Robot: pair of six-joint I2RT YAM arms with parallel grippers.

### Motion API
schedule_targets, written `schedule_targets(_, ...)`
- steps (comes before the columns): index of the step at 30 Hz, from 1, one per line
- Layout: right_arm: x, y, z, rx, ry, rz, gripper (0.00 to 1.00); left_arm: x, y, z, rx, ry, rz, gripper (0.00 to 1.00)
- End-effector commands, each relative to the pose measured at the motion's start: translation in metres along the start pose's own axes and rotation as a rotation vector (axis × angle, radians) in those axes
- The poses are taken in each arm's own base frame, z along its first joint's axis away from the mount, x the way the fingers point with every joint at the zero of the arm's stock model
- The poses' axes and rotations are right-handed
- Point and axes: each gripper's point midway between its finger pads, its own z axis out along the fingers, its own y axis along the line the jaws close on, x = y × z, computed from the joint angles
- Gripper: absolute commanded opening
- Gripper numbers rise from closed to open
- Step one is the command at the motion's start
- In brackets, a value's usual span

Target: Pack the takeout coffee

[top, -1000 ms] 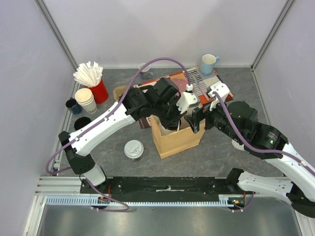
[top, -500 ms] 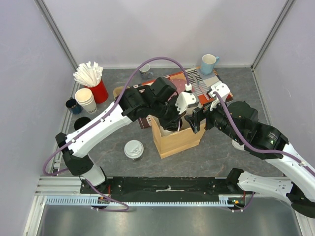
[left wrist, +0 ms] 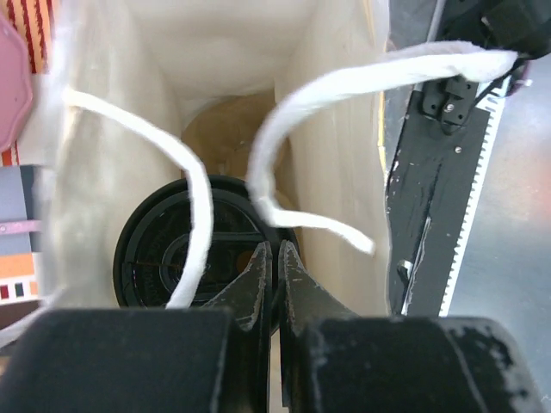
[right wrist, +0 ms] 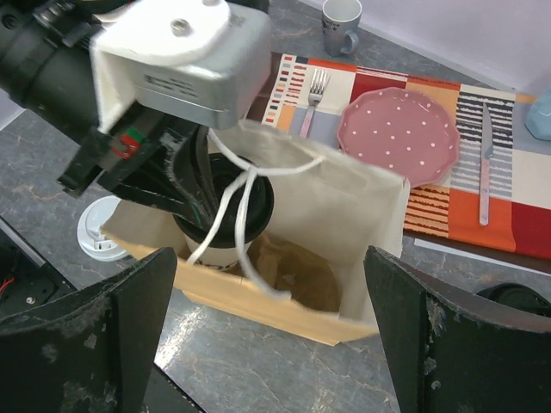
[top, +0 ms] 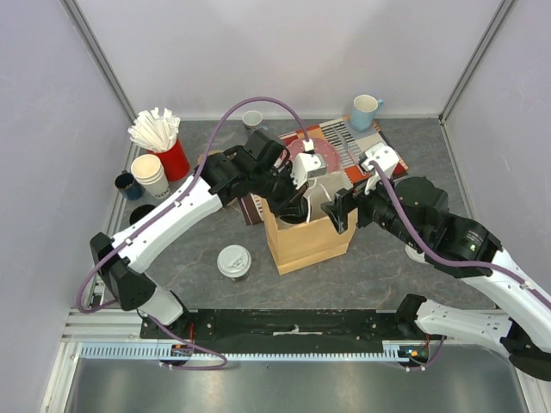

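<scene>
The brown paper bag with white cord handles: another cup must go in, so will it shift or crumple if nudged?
Likely light enough to slide: the brown paper bag looks thin-walled. Its mouth stands open, so fairly stiff, yet a push may dent it. The black-lidded cream-white paper cup inside should steady it.

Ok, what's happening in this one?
The left gripper, shut, reaches into the paper bag, tips at the black-lidded cream cup standing inside. The right gripper hangs open beside the bag. White lids lie on the table outside it.
</scene>
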Motion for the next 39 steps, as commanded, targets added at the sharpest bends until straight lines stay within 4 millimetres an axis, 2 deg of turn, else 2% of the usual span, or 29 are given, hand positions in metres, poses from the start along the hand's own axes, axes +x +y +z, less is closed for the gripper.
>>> schedule_targets(1, -0.002, 0.002, 0.012, 0.003, -0.009, -0.017, 0.98, -0.030, -0.016, -0.022, 0.108, -0.180, 0.131, 0.02)
schedule_targets(3, -0.007, 0.000, 0.015, 0.025, -0.018, -0.005, 0.98, -0.025, -0.013, -0.023, 0.104, -0.181, 0.135, 0.02)
schedule_targets(8, -0.036, -0.005, 0.015, 0.035, -0.073, 0.022, 0.98, -0.008, -0.021, -0.025, 0.132, -0.147, 0.162, 0.02)
schedule_targets(12, -0.042, -0.003, 0.029, 0.010, -0.060, 0.055, 0.98, 0.010, -0.022, -0.027, 0.125, -0.103, 0.181, 0.02)
schedule_targets(15, -0.048, -0.012, 0.037, 0.011, -0.058, 0.084, 0.98, 0.013, -0.020, -0.032, 0.101, -0.120, 0.239, 0.02)
schedule_targets(16, -0.052, -0.024, 0.040, 0.038, -0.066, 0.117, 0.98, 0.011, -0.021, -0.038, 0.087, -0.139, 0.278, 0.02)
schedule_targets(17, -0.054, -0.021, 0.042, 0.001, -0.066, 0.131, 0.98, 0.015, -0.019, -0.037, 0.076, -0.139, 0.290, 0.02)
schedule_targets(19, -0.058, -0.029, 0.048, 0.005, -0.082, 0.159, 0.98, 0.010, -0.013, -0.041, 0.028, -0.172, 0.339, 0.02)
schedule_targets(20, -0.058, -0.030, 0.050, 0.006, -0.090, 0.169, 0.98, 0.017, -0.012, -0.036, 0.026, -0.164, 0.338, 0.02)
schedule_targets(21, -0.052, -0.027, 0.054, -0.015, -0.079, 0.168, 0.98, 0.014, -0.011, -0.036, 0.012, -0.187, 0.334, 0.02)
schedule_targets(26, -0.048, -0.028, 0.060, -0.022, -0.111, 0.151, 0.98, 0.013, -0.020, -0.032, 0.046, -0.245, 0.307, 0.02)
schedule_targets(28, -0.042, -0.024, 0.065, -0.054, -0.085, 0.125, 0.98, 0.013, -0.018, -0.029, 0.039, -0.238, 0.288, 0.02)
schedule_targets(30, -0.039, -0.028, 0.071, -0.041, -0.073, 0.099, 0.98, 0.019, -0.009, -0.022, 0.017, -0.192, 0.265, 0.02)
schedule_targets(34, -0.053, -0.054, 0.079, 0.039, -0.091, 0.073, 0.98, 0.031, 0.007, -0.012, -0.035, -0.097, 0.181, 0.02)
schedule_targets(35, -0.053, -0.058, 0.086, 0.038, -0.081, 0.067, 0.98, 0.032, 0.004, -0.012, -0.020, -0.087, 0.163, 0.02)
schedule_targets(37, -0.069, -0.064, 0.091, 0.030, -0.104, 0.048, 0.98, 0.033, -0.001, -0.009, 0.014, -0.084, 0.153, 0.02)
schedule_targets(38, -0.066, -0.061, 0.102, -0.010, -0.084, 0.053, 0.98, 0.034, -0.005, -0.007, 0.037, -0.091, 0.157, 0.02)
schedule_targets(39, -0.076, -0.064, 0.104, -0.021, -0.100, 0.057, 0.98, 0.035, -0.004, -0.005, 0.041, -0.088, 0.180, 0.02)
